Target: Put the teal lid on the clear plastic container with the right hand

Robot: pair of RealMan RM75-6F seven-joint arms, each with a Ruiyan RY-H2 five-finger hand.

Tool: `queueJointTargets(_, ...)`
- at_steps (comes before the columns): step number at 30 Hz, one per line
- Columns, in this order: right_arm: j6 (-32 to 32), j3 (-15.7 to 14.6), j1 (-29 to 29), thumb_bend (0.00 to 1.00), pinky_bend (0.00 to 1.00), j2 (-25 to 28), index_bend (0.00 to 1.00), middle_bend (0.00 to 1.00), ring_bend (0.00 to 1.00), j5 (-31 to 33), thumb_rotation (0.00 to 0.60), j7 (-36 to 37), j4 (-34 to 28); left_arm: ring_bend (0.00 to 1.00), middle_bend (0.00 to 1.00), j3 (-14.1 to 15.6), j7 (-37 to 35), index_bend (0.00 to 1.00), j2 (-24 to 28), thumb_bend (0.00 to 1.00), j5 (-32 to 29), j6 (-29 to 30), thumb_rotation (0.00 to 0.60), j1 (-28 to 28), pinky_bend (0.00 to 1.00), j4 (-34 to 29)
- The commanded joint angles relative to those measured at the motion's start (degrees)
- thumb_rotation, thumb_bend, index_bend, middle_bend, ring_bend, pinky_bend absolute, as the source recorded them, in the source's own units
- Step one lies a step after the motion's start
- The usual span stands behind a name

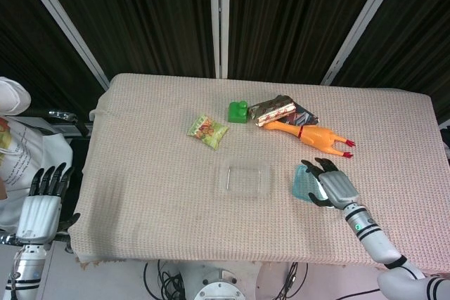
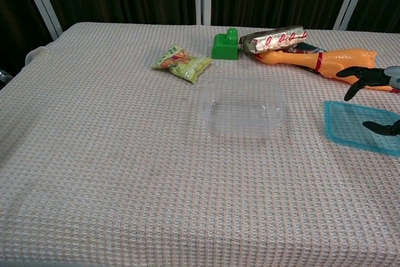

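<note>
1. The teal lid [image 2: 359, 127] lies flat on the woven tablecloth [image 2: 112, 173], off to the right of the clear plastic container [image 2: 242, 106] and apart from it, so it has yet to be carried over.
2. The right hand [image 1: 332, 183] hovers over the lid with fingers spread apart and arched, thumb on the near side. I judge this a setup to pinch the lid by its edges, though I cannot tell whether any fingertip touches it yet.
3. The container sits open side up near the table's middle, with free cloth around it, which leaves room to lower the lid.
4. The rubber chicken [image 2: 322, 60] lies just behind the hand, close enough to be brushed.
5. The left hand [image 1: 42, 205] hangs off the table's left edge, fingers straight and apart, holding nothing.
</note>
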Motion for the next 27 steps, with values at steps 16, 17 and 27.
queueJointTargets(16,-6.7,1.0,2.3,0.33,0.00,-2.6,0.00,0.22,0.00,4.5,0.600,0.5,5.1,0.00,0.02,0.2,-0.6,0.07,-0.1,0.04,0.3,0.7,0.600,0.6,0.00,0.4)
queueJointTargets(17,-6.7,0.9,2.3,0.33,0.00,-2.6,0.00,0.22,0.00,4.0,0.600,0.9,4.9,0.00,0.02,0.2,-0.6,0.07,-0.1,0.04,0.3,0.7,0.600,0.6,0.00,0.4)
queueJointTargets(27,-5.2,-1.9,2.5,0.33,0.00,-1.3,0.00,0.22,0.00,-3.7,0.600,5.1,0.3,0.00,0.02,0.2,0.0,0.07,0.0,0.04,0.3,0.7,0.600,0.7,0.00,0.0)
